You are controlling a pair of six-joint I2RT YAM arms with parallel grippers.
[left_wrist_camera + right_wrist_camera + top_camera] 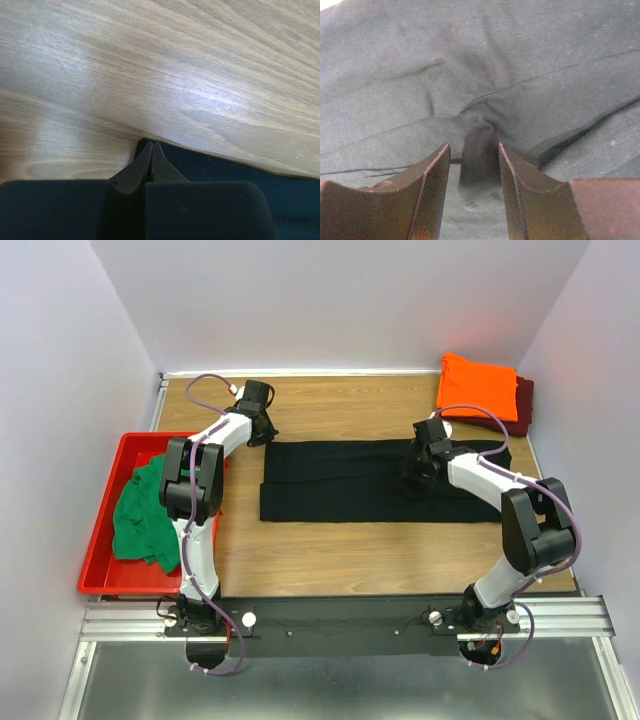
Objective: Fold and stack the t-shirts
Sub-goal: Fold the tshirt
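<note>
Left hand (pixel 151 146) clenched on far-left corner of black t-shirt (pixel 340 480) | right hand (pixel 473 146) released, fingers astride its puckered ridge | shirt: plain, folded into long band, creased mid-surface (pixel 350 560)

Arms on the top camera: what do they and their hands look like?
The left arm and right arm each have white links, bulky black joints and a loose lilac cable looping alongside. The left hand and right hand are dark, with tapered fingers; the right one's show cross-hatched inner faces.
</note>
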